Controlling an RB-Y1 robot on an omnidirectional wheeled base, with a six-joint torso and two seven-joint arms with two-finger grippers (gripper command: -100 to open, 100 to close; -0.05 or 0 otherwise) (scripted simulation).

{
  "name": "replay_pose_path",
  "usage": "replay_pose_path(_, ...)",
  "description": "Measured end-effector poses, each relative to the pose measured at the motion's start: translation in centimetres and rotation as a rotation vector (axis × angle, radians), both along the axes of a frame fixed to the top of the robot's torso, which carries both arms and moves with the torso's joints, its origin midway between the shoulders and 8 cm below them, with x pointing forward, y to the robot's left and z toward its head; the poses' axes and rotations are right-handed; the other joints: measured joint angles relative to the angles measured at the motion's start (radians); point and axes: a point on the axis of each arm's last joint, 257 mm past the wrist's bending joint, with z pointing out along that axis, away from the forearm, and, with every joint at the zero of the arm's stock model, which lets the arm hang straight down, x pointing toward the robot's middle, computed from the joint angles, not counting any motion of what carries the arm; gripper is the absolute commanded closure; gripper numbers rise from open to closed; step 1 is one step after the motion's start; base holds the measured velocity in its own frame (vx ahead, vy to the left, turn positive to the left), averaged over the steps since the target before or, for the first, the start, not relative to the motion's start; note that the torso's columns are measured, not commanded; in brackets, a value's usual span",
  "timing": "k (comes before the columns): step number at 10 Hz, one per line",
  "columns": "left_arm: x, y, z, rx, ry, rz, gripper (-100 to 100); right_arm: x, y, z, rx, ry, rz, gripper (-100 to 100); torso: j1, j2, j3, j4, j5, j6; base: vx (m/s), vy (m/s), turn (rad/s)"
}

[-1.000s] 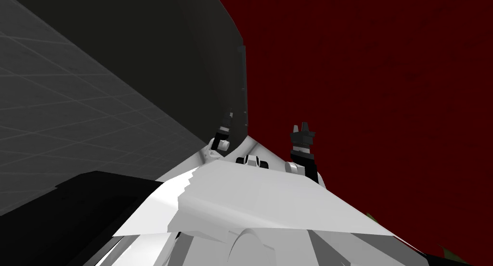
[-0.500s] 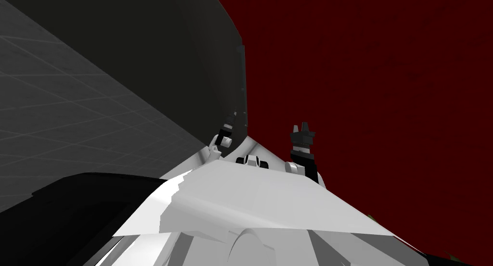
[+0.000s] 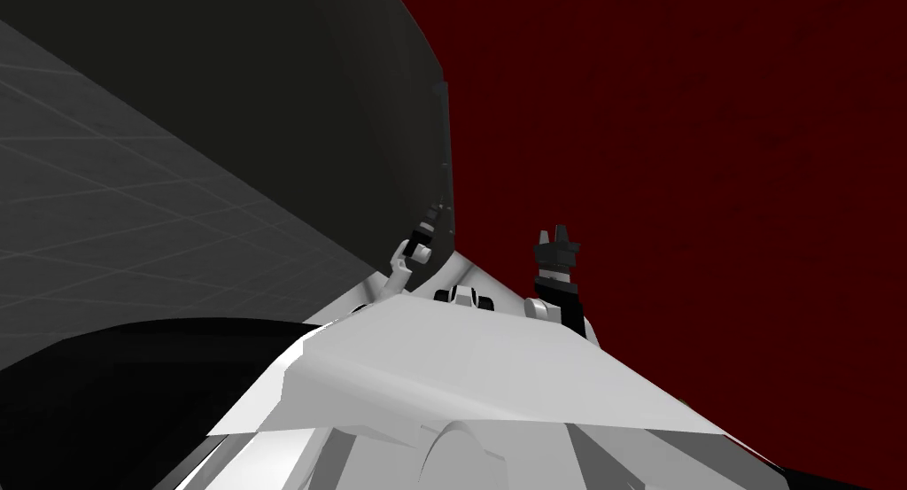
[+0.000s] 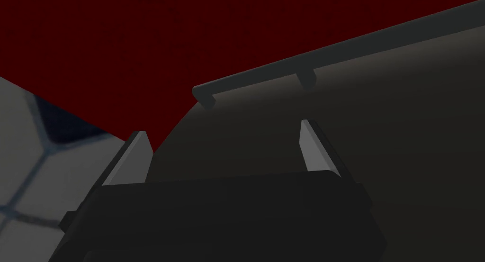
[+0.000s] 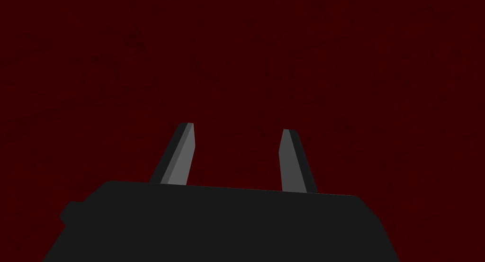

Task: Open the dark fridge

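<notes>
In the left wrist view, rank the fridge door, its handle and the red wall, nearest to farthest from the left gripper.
1. fridge door: dark face right at the left gripper.
2. handle: on the door, beyond the fingertips.
3. red wall: past the door's edge.

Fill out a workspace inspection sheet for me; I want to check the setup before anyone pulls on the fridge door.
Surface: grey tiled floor on my left, next to the fridge.
Job's things: dark fridge; a long bar handle runs along its door edge on the wall side.
Clutter: nothing seen.
Grippers: left gripper is open and close to the handle's end, with the bar beyond the fingertips, not between them. Right gripper is open and empty, raised toward the wall.
Cables: nothing seen.
Surroundings: dark red wall beside the fridge.
</notes>
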Motion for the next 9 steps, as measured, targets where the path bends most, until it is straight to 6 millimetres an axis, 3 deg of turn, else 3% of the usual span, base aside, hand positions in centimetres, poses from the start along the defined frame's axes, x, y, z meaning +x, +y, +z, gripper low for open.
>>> replay_pose_path(9, 6.3, -3.5, -1.0, 0.096, 0.107, -0.050, -100, 0.0, 0.0, 0.0, 0.000, 0.000, 0.000, 0, 0.000, -0.001, -0.001, 0.000, 0.000, 0.000, 0.027, -0.006, -0.009)
